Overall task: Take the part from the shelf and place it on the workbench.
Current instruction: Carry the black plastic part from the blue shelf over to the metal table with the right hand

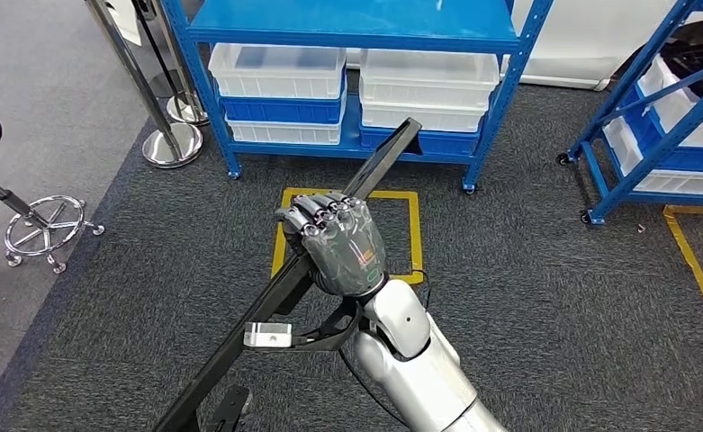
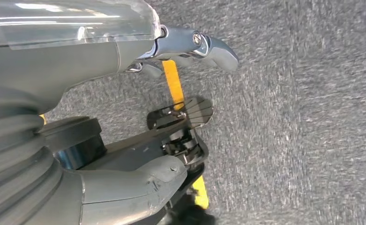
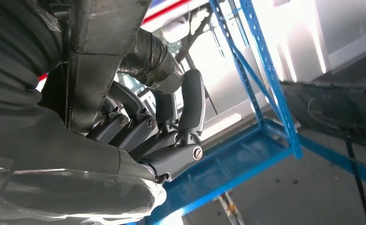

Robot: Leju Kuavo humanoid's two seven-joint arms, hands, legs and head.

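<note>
Matt black part (image 1: 284, 279), rough grey carpet (image 1: 527, 297) (coarse weave), glossy blue metal shelf (image 1: 356, 27)

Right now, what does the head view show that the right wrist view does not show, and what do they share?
Head view alone: the grey carpet, the yellow floor marking, white bins, a stool, and most of the part's length.
Right wrist view alone: the fingers from close behind, wrapped around the part.
Both: the right hand gripping the long black part, and blue shelf framing.
</note>
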